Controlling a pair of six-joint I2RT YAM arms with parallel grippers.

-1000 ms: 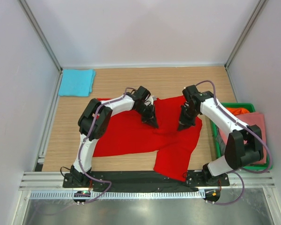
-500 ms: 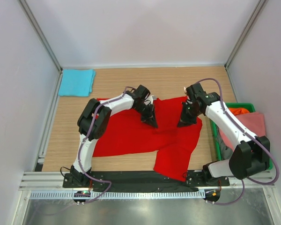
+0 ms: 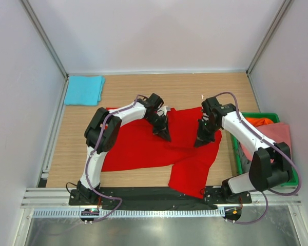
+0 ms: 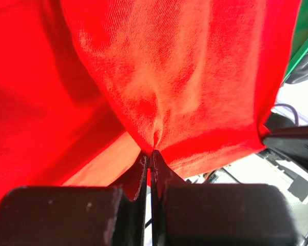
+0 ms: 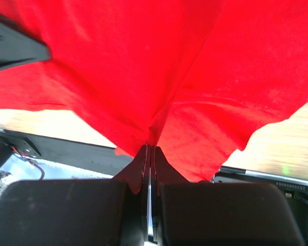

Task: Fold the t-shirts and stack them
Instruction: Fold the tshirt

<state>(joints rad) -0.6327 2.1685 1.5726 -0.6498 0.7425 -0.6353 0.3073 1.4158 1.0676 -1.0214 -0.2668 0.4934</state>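
The red t-shirt [image 3: 138, 148] is being gripped by both claws at once. A pinch of its cloth is being clamped between the closed fingers of the left claw [image 3: 166, 135], and a second pinch is being clamped the same way by the right claw [image 3: 199, 141]. In each wrist view the fabric is being drawn into a tight pucker at the fingertips, with creases fanning away from them.

The shirt is lying on the counter [image 3: 143, 92] with its long axis running side to side, roughly along the line joining the two claws. A short span of cloth is being stretched between them. Most of the body is spread to the left of the left claw, and a flap is trailing toward the near edge below the right claw. Neither arm is being favoured; the coming fold is judged to need both moving together. The cloth is plain, bright and rumpled.

A folded turquoise t-shirt [image 3: 83, 89] is lying well to the far left of the left claw. Just right of the right claw, orange [image 3: 259, 122] and pink [image 3: 280, 130] tees are being held in a green crate [image 3: 237, 160].
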